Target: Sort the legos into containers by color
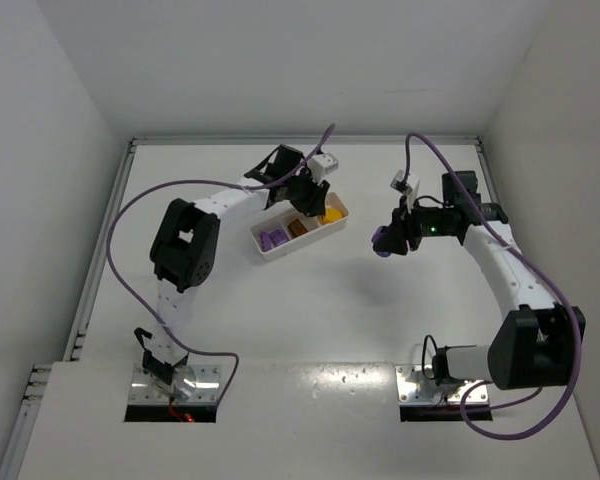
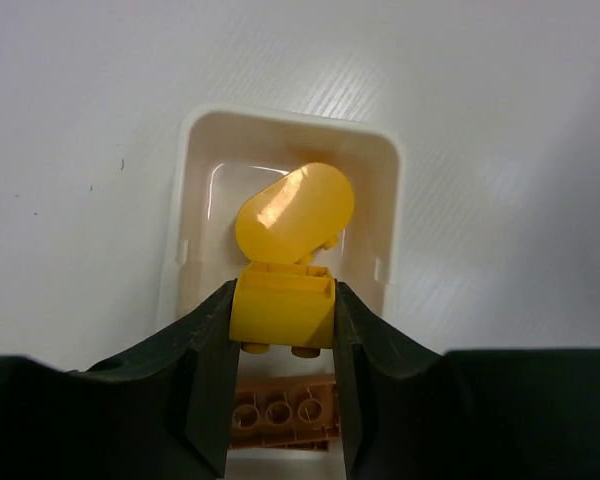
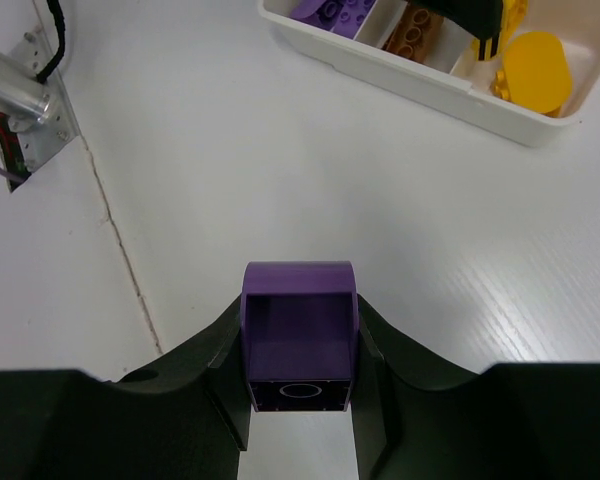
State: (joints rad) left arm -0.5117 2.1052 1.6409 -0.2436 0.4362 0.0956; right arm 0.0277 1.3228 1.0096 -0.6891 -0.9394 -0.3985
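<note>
My left pincer was clamped on a small yellow plastic brick, holding it over the end compartment of the long white plastic tray. A rounded yellow piece lay in that compartment. Brown bricks sat in the middle compartment and purple bricks in the other end. My right pincer gripped a purple brick above the white counter, well apart from the tray, which lay toward the counter's far edge.
</note>
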